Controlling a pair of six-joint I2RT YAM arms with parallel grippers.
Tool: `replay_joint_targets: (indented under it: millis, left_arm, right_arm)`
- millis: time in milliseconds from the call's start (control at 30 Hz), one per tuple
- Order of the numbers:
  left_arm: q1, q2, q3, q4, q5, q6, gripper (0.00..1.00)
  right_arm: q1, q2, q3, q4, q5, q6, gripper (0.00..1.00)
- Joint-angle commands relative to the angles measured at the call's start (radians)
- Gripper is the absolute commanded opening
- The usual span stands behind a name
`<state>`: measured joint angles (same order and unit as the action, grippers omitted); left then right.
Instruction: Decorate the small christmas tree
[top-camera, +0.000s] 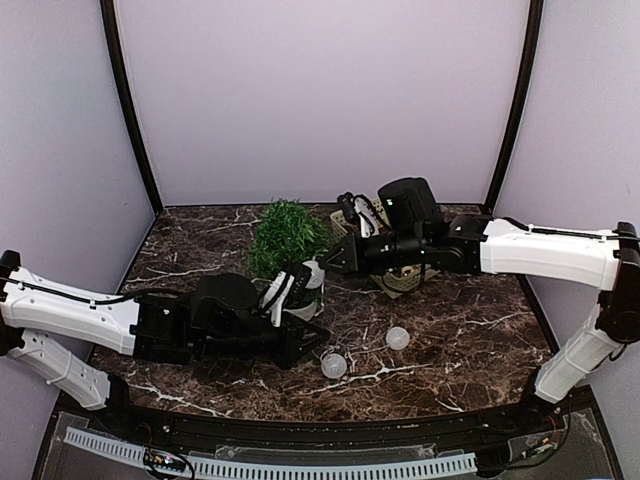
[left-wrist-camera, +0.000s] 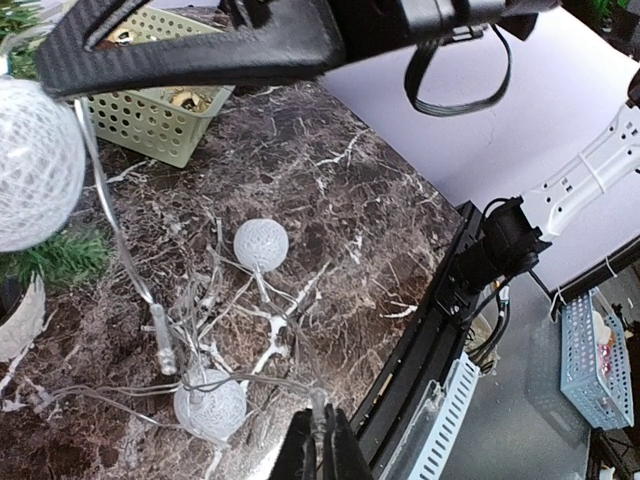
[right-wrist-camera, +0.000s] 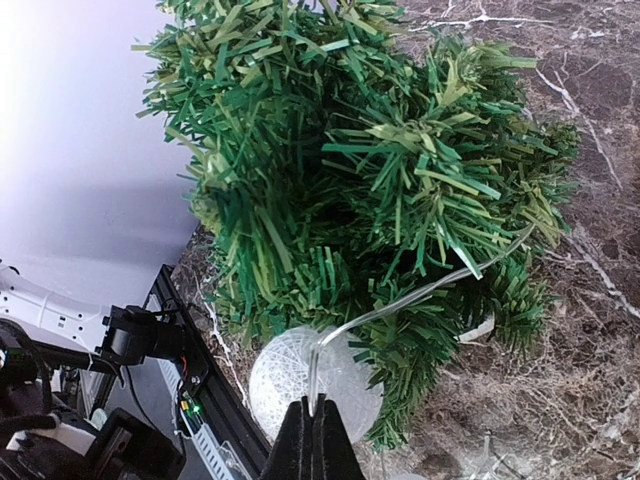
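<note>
top: looked down from behind, whole table (top-camera: 470, 330) | left wrist: close over table | right wrist: closest, on small christmas tree (right-wrist-camera: 350, 200), probably shared by all

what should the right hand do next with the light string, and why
Probably lift the right hand over the tree and drape the wire across its top. The hand is shut on the wire, which skirts only one edge of the branches, and two balls lie on the table.

Bushy dark-green small christmas tree (top-camera: 288, 235) stands in white pot (top-camera: 314, 280).
</note>
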<state>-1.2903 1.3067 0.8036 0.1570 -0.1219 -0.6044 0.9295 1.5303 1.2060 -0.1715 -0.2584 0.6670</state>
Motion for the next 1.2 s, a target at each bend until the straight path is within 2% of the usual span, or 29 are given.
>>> replay_joint_targets:
  millis: [0,100,133,267,300,333,367,433,533,600,700,833,933,1167]
  left_arm:
    - [-0.041,0.027,0.026,0.008,0.079,0.053,0.0]
    - [-0.086,0.097,0.099,-0.02,0.099,0.093,0.01]
    - [-0.094,0.11,0.115,-0.035,0.094,0.111,0.04]
    - [-0.122,0.13,0.157,-0.14,-0.004,0.111,0.26]
    - [-0.122,0.107,0.149,-0.148,-0.039,0.106,0.37]
    - [-0.122,0.072,0.125,-0.15,-0.057,0.095,0.42]
    - [-0.122,0.053,0.112,-0.151,-0.087,0.09,0.53]
    - [-0.122,-0.009,0.072,-0.151,-0.137,0.066,0.65]
    - [-0.109,-0.08,0.022,-0.151,-0.202,0.021,0.74]
    - [-0.07,-0.097,0.0,-0.152,-0.22,-0.033,0.75]
    - [-0.008,-0.101,-0.031,-0.117,-0.192,-0.098,0.67]
    - [0.025,-0.076,-0.05,-0.021,-0.183,-0.073,0.62]
    - [0.049,-0.024,-0.061,0.067,-0.158,-0.064,0.5]
    - [0.063,0.098,-0.028,0.166,-0.159,-0.036,0.49]
  right_arm:
    - [0.006,0.001,0.029,0.055,-0.012,-0.007,0.0]
    - [0.006,-0.001,0.026,0.057,-0.013,-0.004,0.0]
    - [0.006,-0.002,0.026,0.056,-0.013,-0.004,0.0]
    - [0.008,-0.012,0.022,0.058,-0.015,-0.002,0.0]
    - [0.008,-0.016,0.02,0.059,-0.015,-0.001,0.0]
    - [0.008,-0.02,0.019,0.059,-0.015,-0.002,0.0]
    - [0.008,-0.024,0.017,0.06,-0.016,-0.003,0.0]
    - [0.008,-0.031,0.015,0.061,-0.018,-0.003,0.0]
    - [0.008,-0.04,0.011,0.063,-0.024,-0.001,0.0]
    - [0.008,-0.046,0.006,0.073,-0.031,0.006,0.0]
    - [0.009,-0.054,0.003,0.082,-0.036,0.016,0.0]
    - [0.008,-0.066,0.0,0.096,-0.038,0.039,0.0]
    - [0.008,-0.075,-0.003,0.109,-0.042,0.053,0.0]
    - [0.008,-0.079,-0.001,0.117,-0.043,0.063,0.0]
